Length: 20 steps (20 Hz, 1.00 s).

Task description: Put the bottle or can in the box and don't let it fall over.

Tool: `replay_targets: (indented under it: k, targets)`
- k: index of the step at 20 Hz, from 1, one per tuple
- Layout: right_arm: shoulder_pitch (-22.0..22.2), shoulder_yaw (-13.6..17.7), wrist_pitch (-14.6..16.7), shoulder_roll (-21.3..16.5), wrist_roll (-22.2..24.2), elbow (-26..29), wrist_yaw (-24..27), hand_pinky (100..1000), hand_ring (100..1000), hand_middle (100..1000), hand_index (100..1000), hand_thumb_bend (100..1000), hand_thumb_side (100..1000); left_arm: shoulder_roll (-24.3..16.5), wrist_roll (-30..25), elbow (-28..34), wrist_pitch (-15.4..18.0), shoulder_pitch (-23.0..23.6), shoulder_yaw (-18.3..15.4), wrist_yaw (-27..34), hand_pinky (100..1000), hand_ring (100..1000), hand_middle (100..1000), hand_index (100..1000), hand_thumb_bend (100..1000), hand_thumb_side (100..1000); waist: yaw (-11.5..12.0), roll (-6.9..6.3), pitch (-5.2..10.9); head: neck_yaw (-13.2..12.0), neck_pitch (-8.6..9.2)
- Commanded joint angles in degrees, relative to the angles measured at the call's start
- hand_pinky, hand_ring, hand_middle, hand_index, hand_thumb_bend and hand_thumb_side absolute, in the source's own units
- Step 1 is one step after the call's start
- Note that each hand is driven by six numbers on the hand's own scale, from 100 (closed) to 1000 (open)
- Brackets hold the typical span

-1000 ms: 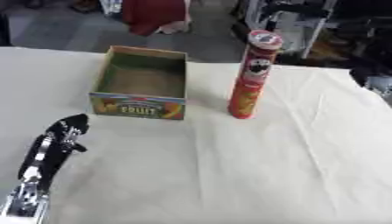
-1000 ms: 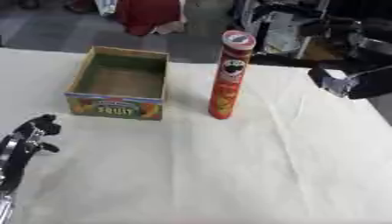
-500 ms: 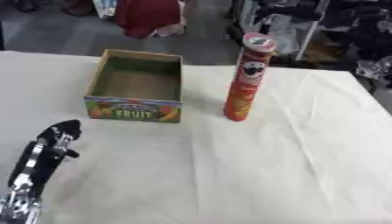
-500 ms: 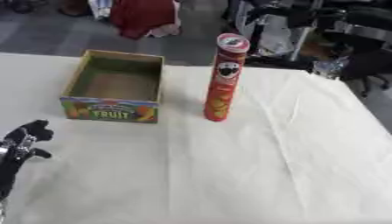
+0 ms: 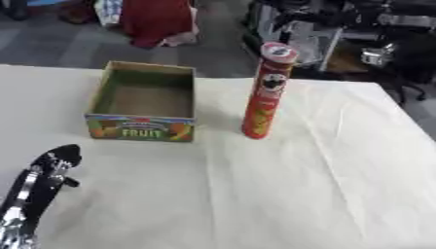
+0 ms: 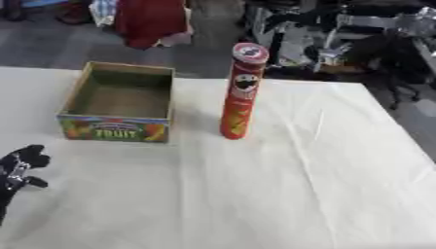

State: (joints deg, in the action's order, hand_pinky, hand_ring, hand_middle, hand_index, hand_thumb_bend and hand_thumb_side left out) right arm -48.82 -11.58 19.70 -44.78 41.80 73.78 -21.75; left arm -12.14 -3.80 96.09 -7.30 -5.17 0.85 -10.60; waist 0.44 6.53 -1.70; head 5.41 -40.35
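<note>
A tall red crisp can (image 5: 265,92) with a pale lid stands upright on the cream cloth, just right of the box. The box (image 5: 143,127) is an open cardboard carton with "FRUIT" printed on its front wall, and nothing shows inside it. My left hand (image 5: 56,160) lies low at the lower left, well short of the box and apart from both things. Its fingers look relaxed and it holds nothing. My right hand shows faintly at the upper right.
The cream tablecloth (image 6: 323,185) runs wide to the right and front, with soft creases. Beyond the table's far edge are a red cloth (image 5: 157,22), dark chairs and equipment (image 6: 366,34) on a grey floor.
My left hand has hardly moved. The right hand, seen at the right edge one second ago, now shows faintly at the upper right. The picture has shifted a little.
</note>
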Motion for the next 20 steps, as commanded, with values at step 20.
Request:
replay_targets:
  k: [20]
  targets:
    - [-14.6, 4.9, 1.5, 15.2, -2.6, -23.6, -14.6, 841, 946, 1000, 1000, 100, 923, -0.7, -0.4, 0.9, 0.1, -1.4, 0.3, -0.1, 544, 767, 656, 825, 575, 855, 1.7, 0.17, -0.9, 2.3, 3.15]
